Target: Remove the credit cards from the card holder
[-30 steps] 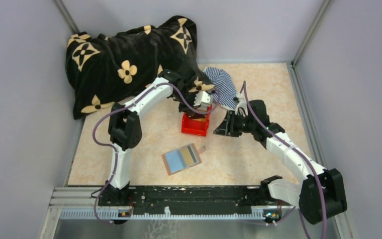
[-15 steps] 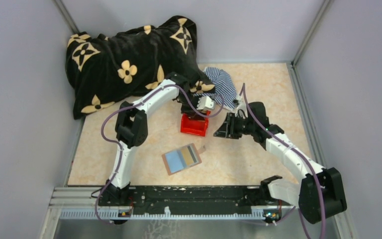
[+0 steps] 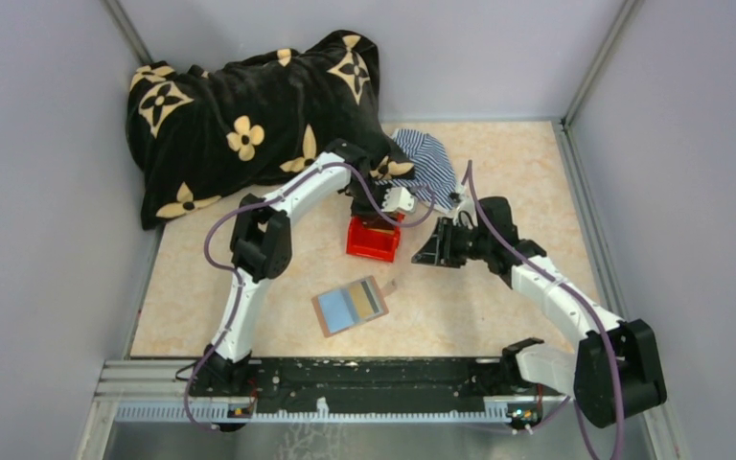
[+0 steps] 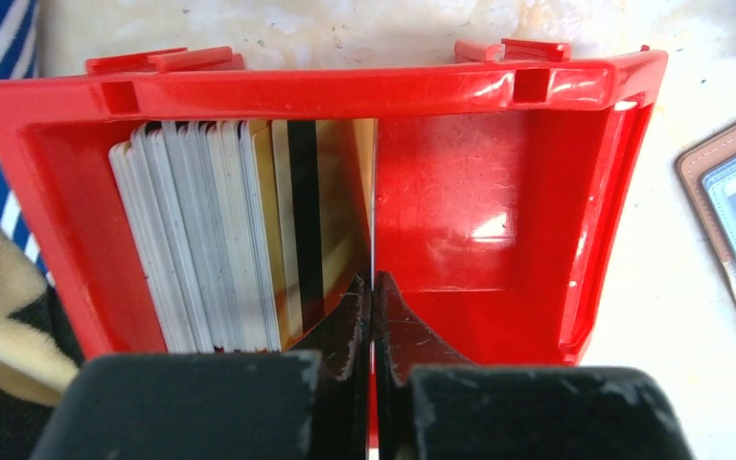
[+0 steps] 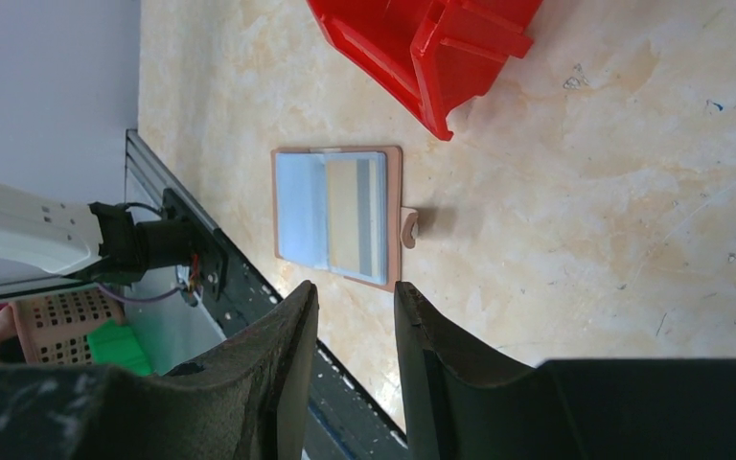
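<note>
Nearest on the table (image 3: 479, 307), the card holder (image 5: 394, 187) lies open and flat, well clear of both arms, its snap tab (image 5: 409, 226) sticking out on the right. A light blue card (image 5: 302, 206) fills its left half, and a tan and grey card (image 5: 356, 216) sits in the right half.

Farther back and to the right, the right gripper (image 5: 353, 292) hangs just beside the red box (image 3: 374, 247). Its fingers are apart with nothing between them.

The red box stands open-topped near the middle of the table. Inside, against its back wall, a stack of cards (image 4: 201, 240) stands on edge, mostly pale grey. A gold card (image 4: 302, 220) with a black stripe leans at the front end of the stack. The front half of the box shows bare red floor.

The left gripper (image 4: 372, 283) points down into the box, fingers pressed together. A thin card (image 4: 374, 192) seen edge-on runs straight out from between the tips, pinched there.

Beyond the box lies a striped cloth (image 3: 426, 163). At the far left is a heaped black blanket (image 3: 240, 105) with cream flowers.
</note>
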